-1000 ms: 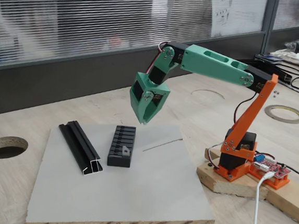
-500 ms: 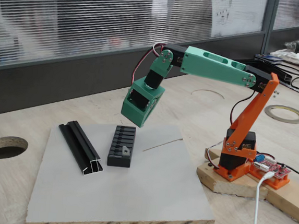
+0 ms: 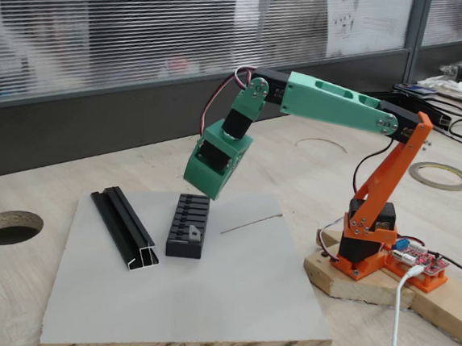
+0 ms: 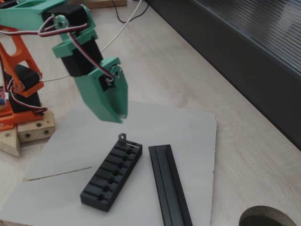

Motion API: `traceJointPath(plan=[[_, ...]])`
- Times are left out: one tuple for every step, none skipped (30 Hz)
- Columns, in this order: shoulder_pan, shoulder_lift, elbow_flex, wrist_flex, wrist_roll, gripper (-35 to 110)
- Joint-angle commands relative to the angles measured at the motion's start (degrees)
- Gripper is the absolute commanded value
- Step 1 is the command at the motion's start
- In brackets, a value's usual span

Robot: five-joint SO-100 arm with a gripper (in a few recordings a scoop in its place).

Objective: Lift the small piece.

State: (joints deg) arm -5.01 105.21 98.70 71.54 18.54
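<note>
The small piece (image 3: 196, 232) is a tiny silver-grey tab resting on the near end of the ribbed black block (image 3: 188, 222). In a fixed view it sticks up at that block's end (image 4: 122, 137). My green gripper (image 3: 206, 190) hangs above the block's far end, pointing down, clear of both. From the other side the gripper (image 4: 117, 117) is a short way above the tab. Its fingers (image 4: 106, 101) are pressed together with nothing between them.
A long black channel rail (image 3: 125, 228) lies beside the block on the grey board (image 3: 204, 300). A round hole (image 3: 8, 226) is cut in the wooden table at left. The orange arm base (image 3: 367, 241) stands at right on a wooden plate, with cables and a tape ring (image 3: 440, 175) behind.
The gripper has swung to the left and turned at the wrist, ending over the ribbed block's far end. The block, rail and small piece have not moved.
</note>
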Motion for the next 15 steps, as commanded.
traceJointPath(plan=[[-5.2,1.2,-0.5,-0.1,0.2,1],[-6.0,1.0,-0.5,-0.1,0.2,1],[-6.2,0.9,-0.5,-0.1,0.2,1],[-6.3,0.9,-0.5,-0.1,0.2,1],[-6.4,0.8,-0.5,-0.1,0.1,1],[-6.4,0.8,-0.5,-0.1,0.1,1],[-6.4,0.8,-0.4,-0.1,0.1,1],[-6.1,0.7,-0.4,-0.1,0.1,1],[-5.9,0.6,-0.4,-0.2,0.1,1],[-5.9,0.1,-0.4,-0.2,0.0,1],[-5.9,-1.1,-0.4,-0.2,0.0,1],[-6.1,-2.5,-0.4,-0.2,0.0,1],[-6.2,-3.5,-0.4,-0.2,0.0,1],[-6.3,-4.0,-0.5,-0.2,0.0,1],[-6.4,-4.3,-0.6,-0.2,0.0,1]])
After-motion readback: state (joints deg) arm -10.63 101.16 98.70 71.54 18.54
